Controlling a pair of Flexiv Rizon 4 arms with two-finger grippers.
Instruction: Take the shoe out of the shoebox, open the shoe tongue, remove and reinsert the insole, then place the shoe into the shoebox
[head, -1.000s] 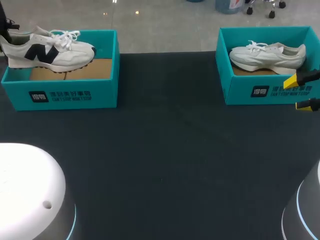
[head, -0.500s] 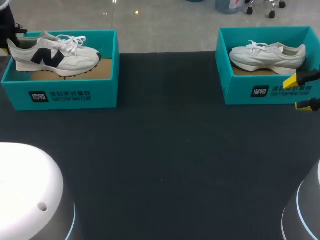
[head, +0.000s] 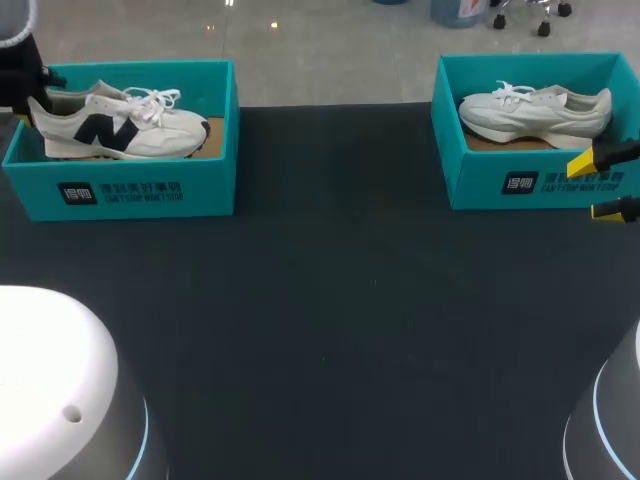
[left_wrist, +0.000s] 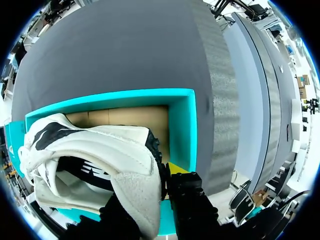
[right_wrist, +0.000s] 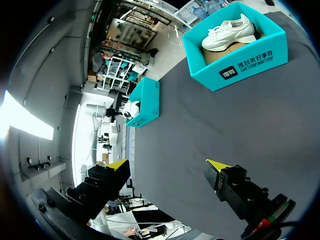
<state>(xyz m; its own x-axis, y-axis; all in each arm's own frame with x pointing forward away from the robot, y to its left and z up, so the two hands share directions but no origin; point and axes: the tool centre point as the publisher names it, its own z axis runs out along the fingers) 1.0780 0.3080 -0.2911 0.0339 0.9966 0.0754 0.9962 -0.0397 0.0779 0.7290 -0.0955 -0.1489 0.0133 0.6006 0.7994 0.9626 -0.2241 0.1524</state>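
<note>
A white shoe with a black letter on its side (head: 120, 128) is held level at about rim height over the left teal shoebox (head: 130, 190), toe toward the box's right wall. My left gripper (head: 35, 98) is shut on the shoe's heel at the box's left end. In the left wrist view the heel tab of the shoe (left_wrist: 95, 150) fills the space between the fingers of the left gripper (left_wrist: 145, 192), above the shoebox (left_wrist: 182, 125) and its cardboard floor. My right gripper (head: 598, 186) hangs open at the table's right edge, holding nothing.
A second teal shoebox (head: 520, 185) at the back right holds an all-white shoe (head: 535, 110), just behind my right gripper (right_wrist: 167, 165). The dark table (head: 330, 320) stretches between the two boxes.
My left gripper has carried the shoe to the right and down, from above the box's left rim to about rim height over the box. The right arm has not moved.
</note>
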